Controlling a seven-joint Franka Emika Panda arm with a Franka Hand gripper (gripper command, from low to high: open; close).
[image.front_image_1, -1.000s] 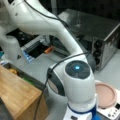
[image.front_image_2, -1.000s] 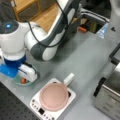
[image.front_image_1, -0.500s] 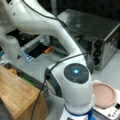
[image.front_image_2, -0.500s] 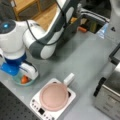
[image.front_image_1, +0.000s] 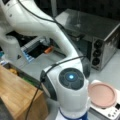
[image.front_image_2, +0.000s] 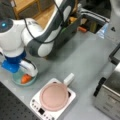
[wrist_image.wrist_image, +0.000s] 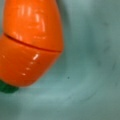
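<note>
Glossy orange toy carrot (wrist_image.wrist_image: 31, 43) in smooth teal bowl (image.front_image_2: 17, 79) beneath gripper (image.front_image_2: 25, 75), jaw state impossible to tell.

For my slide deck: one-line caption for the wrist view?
Close-up of an orange toy carrot lying in a pale teal bowl.

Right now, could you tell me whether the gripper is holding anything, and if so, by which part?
It cannot be told. The gripper sits low over the toy carrot in the teal bowl, but its fingers do not show clearly in any view.
</note>
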